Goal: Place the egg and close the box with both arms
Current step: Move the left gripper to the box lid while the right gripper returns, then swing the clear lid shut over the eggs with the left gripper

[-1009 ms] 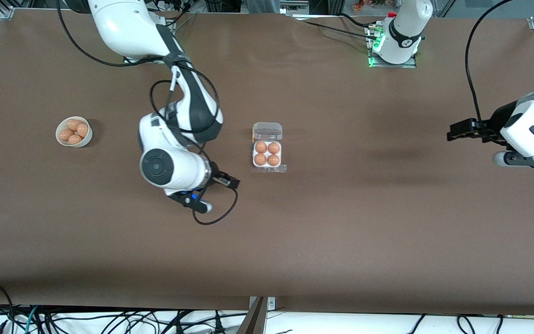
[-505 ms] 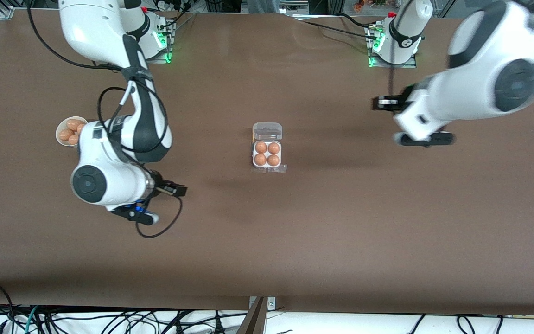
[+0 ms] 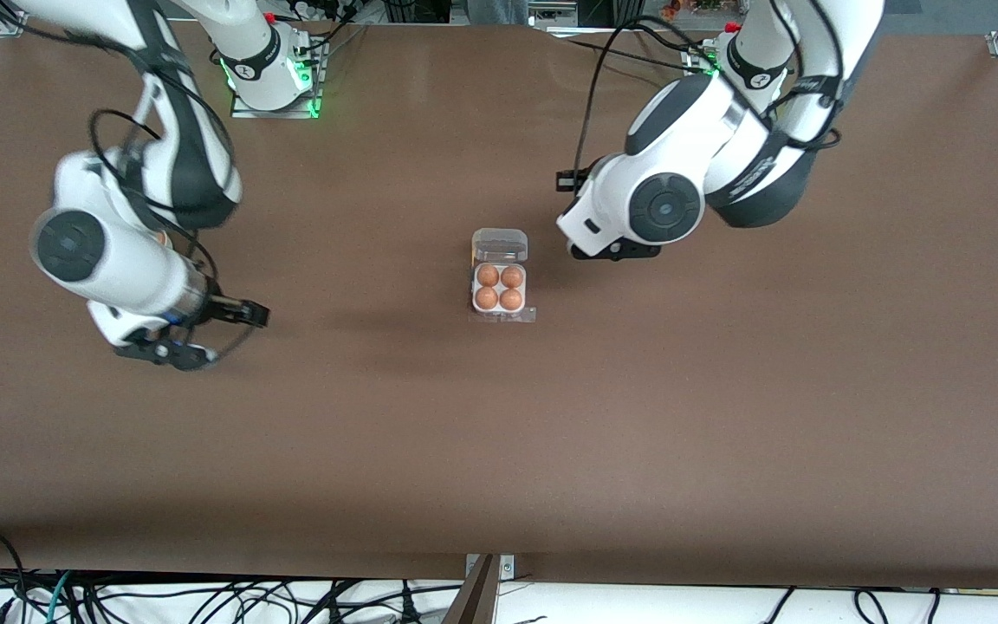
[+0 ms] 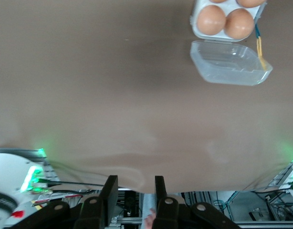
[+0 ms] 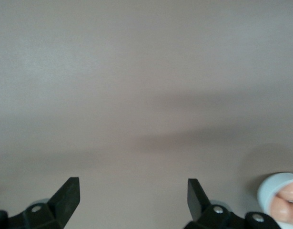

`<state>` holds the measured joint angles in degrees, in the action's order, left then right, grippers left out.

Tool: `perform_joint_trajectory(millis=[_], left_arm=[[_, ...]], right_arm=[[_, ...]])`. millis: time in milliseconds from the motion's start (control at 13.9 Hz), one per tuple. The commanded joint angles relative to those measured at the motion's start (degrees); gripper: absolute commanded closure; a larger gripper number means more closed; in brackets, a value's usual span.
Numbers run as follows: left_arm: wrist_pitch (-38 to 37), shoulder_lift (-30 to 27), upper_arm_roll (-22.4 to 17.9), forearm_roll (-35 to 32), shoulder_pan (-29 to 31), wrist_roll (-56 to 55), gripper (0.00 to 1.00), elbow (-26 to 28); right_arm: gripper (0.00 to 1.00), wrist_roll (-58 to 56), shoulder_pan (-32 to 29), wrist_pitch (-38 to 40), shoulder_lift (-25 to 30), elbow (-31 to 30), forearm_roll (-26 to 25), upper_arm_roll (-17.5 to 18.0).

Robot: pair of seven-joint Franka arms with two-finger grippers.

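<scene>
You have a brown table (image 3: 499,451) under everything. A white bowl (image 5: 278,192) of eggs sits toward the right arm's end. Loose black cables (image 3: 204,598) run along the table's near edge.

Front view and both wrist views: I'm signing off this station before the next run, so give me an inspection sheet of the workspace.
Surface: brown table, bare.
Job's things: box mid-table, clear lid open, four eggs in its cells.
Clutter: white bowl with eggs, hidden by the right arm in the front view.
Grippers: left gripper over bare table beside the box, fingers apart, empty; right gripper near the bowl, open, empty.
Cables: black leads on both arms; bundles under the table edge.
Surroundings: green-lit bases.
</scene>
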<state>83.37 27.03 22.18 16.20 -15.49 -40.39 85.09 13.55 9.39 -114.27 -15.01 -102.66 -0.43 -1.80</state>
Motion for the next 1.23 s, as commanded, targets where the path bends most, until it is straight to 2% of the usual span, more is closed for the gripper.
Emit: perform_joint_trajectory(millis=[0,288,432,505,649,865,1153], left_arm=[[4.8,5.0,-0.2,1.6,-3.9,-5.2,0.61,-1.3],[9.8,10.7,-0.3,2.1,-8.3,-10.9,0.61,-1.3],[10.2,12.2,-0.4,1.9,-9.7,-11.3,0.63,-1.3],[10.5,12.8,-0.6,1.8,-10.3,-11.5,0.68,-1.3],[12.7,12.8,-0.6,1.8,-10.4,-11.7,0.79,-1.3],[15.3,12.8,-0.6,1.8,-10.4,-11.7,0.93,-1.4],[17.0,14.4,-0.7,1.4,-11.9,-11.6,0.95,-1.4]], right_arm=[[0.0,-8.3,-5.5,1.7,11.8,-7.4,-0.9,2.2],[0.0,-8.0,-9.1,15.3,22.0,-4.5,-2.4,2.3],[0.0,-7.9,-9.6,24.2,21.4,3.6,-2.7,2.3],[0.0,-7.8,-9.7,27.2,21.2,6.9,-2.8,2.2],[0.0,-7.9,-10.6,29.4,21.8,8.9,-2.9,2.2],[0.0,-7.1,-10.7,28.8,21.7,8.3,-2.2,2.2],[0.0,-7.8,-11.8,26.2,21.9,6.9,-1.9,2.2]])
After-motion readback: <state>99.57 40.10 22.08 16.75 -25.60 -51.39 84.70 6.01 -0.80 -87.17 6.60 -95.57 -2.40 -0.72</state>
